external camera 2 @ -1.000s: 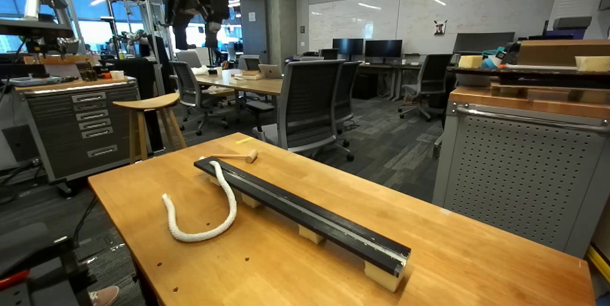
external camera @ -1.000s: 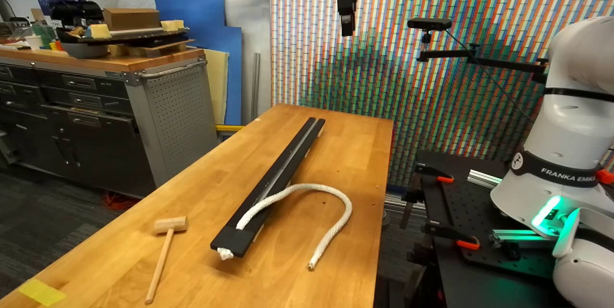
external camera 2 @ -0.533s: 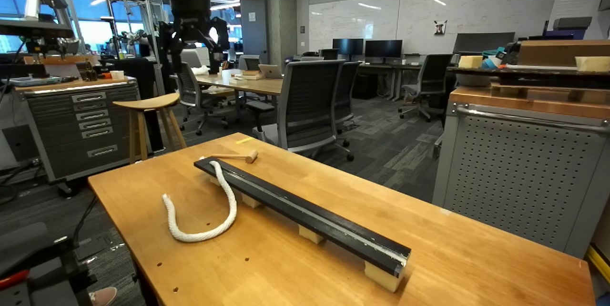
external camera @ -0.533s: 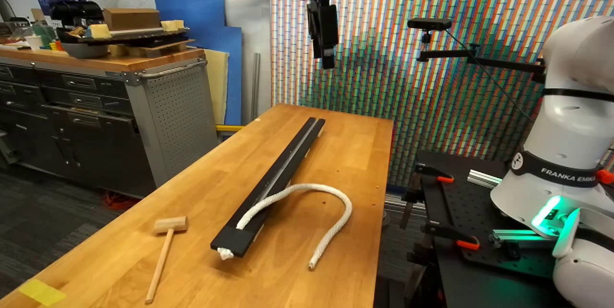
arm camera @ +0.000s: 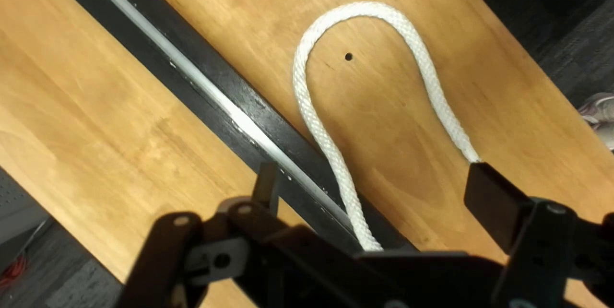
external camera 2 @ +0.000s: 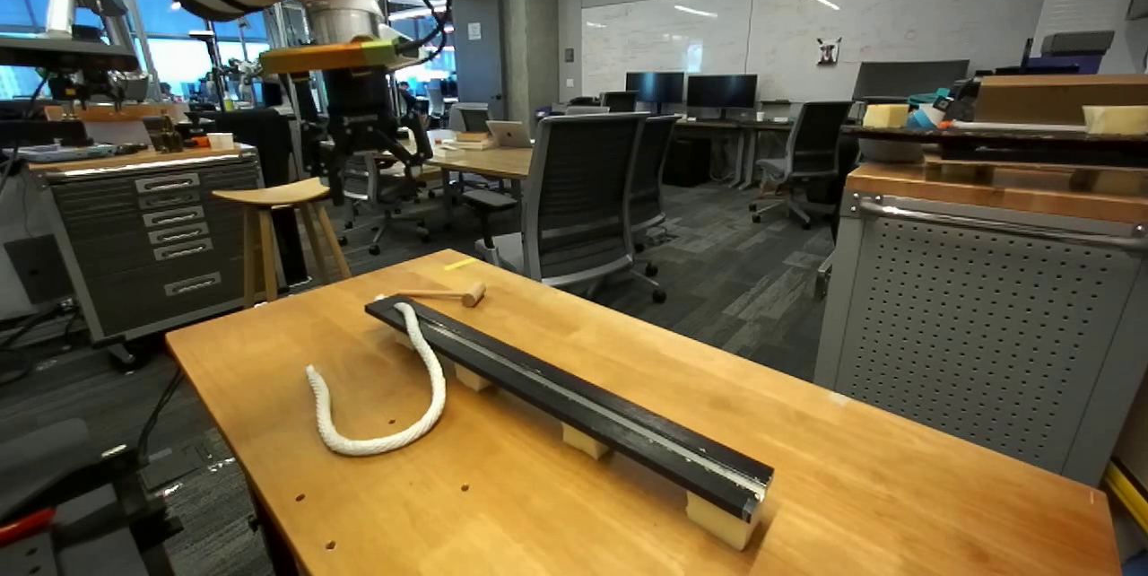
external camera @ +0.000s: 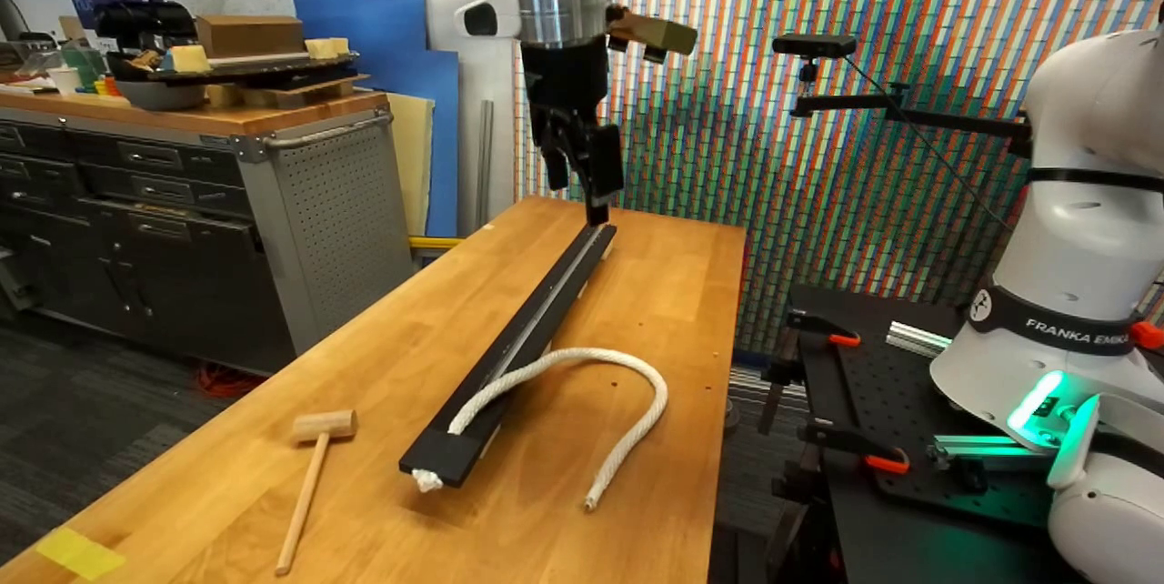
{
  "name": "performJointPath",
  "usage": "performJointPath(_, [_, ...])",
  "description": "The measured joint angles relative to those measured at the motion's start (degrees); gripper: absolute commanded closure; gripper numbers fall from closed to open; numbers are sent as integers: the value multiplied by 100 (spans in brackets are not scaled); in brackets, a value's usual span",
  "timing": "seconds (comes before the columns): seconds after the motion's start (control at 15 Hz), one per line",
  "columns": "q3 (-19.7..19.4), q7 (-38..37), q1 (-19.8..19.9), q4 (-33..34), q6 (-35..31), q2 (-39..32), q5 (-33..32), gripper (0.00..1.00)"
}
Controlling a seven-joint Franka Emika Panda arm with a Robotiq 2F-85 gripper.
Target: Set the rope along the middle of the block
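The block is a long black bar (external camera: 500,361) with a pale groove along its middle; it shows in an exterior view (external camera 2: 574,389) and the wrist view (arm camera: 225,87). The white rope (external camera: 650,384) has one end on the bar near its end, where a white tuft (external camera: 426,480) sticks out. The rest curves off the bar onto the table, its loose end lying free, as an exterior view (external camera 2: 439,397) shows. My gripper (external camera: 577,197) is open and empty, above the table. In the wrist view the gripper (arm camera: 382,195) hides the bar's near end; the rope (arm camera: 301,68) passes between its fingers.
A wooden mallet (external camera: 323,426) lies beside the bar's near end. Pale blocks (external camera 2: 585,440) prop the bar above the wooden table (external camera: 409,347). Yellow tape (external camera: 80,553) marks a table corner. A cabinet with a perforated side (external camera 2: 978,334) stands beyond the table.
My gripper has come down from high above the table and, in an exterior view, also moved left. It has turned somewhat. The rope and bar have not moved.
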State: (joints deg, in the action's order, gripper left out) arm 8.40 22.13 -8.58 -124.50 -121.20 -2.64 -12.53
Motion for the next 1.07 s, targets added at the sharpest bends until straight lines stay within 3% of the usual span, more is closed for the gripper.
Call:
performJointPath(0.47, [340, -2, -209, -640, -1493, -690, -138, 0])
performJointPath(0.8, [795, 55, -359, -1039, -2083, -1075, 239, 0])
performJointPath(1.07, [939, 75, -509, -1157, -2395, -1349, 192, 0])
